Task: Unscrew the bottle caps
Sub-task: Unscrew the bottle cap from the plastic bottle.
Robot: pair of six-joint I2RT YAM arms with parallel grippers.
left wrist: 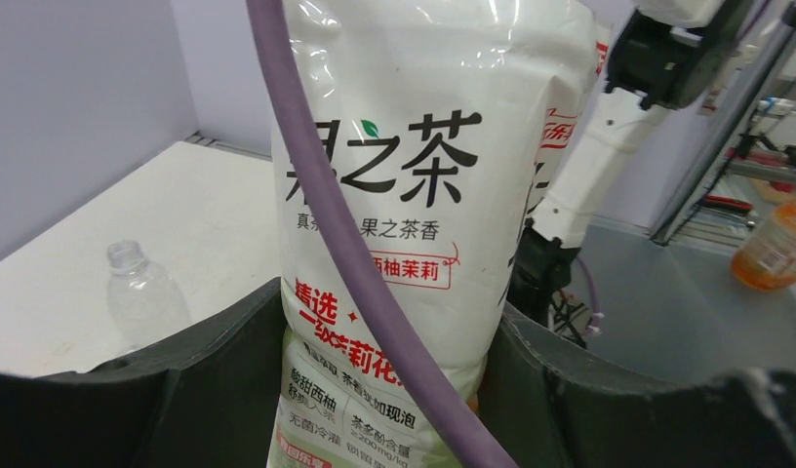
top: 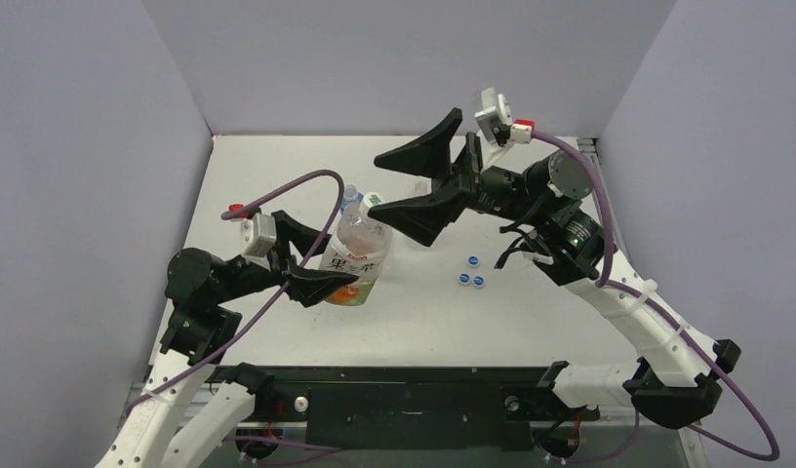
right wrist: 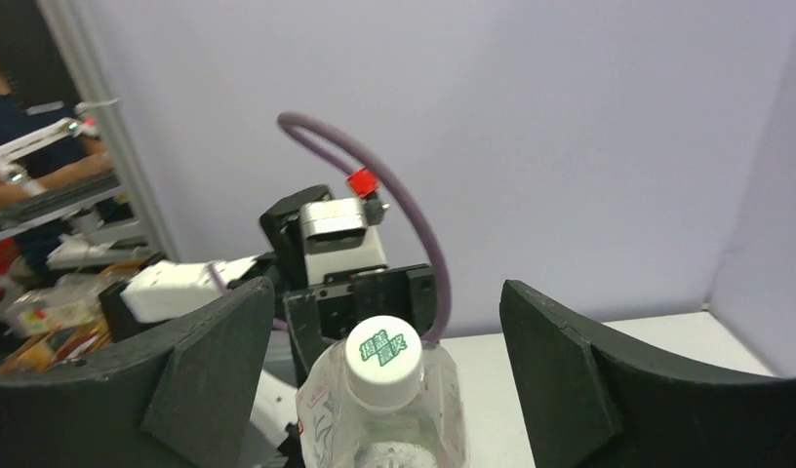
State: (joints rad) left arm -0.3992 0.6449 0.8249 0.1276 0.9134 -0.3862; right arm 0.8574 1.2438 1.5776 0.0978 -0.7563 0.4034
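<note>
Left end effector clamped on wide tea bottle, upright above worktop, three blue caps near on its right, white cap still on the neck, between wide-spread fingers of right end effector, not touched, uncapped clear bottle behind

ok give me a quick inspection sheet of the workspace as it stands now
surface: white table, no spills seen
job's things: wide labelled bottle upright, white cap still on; three blue caps loose on the table to its right; uncapped plain bottle upright nearby
clutter: nothing seen
grippers: left gripper closed on the wide labelled bottle's body; right gripper open, fingers either side of the white cap, not touching
cables: purple cable arcs over the left gripper, crossing its camera's view; right arm's cable away from the bottle
surroundings: lavender walls; orange bottle off the table
</note>
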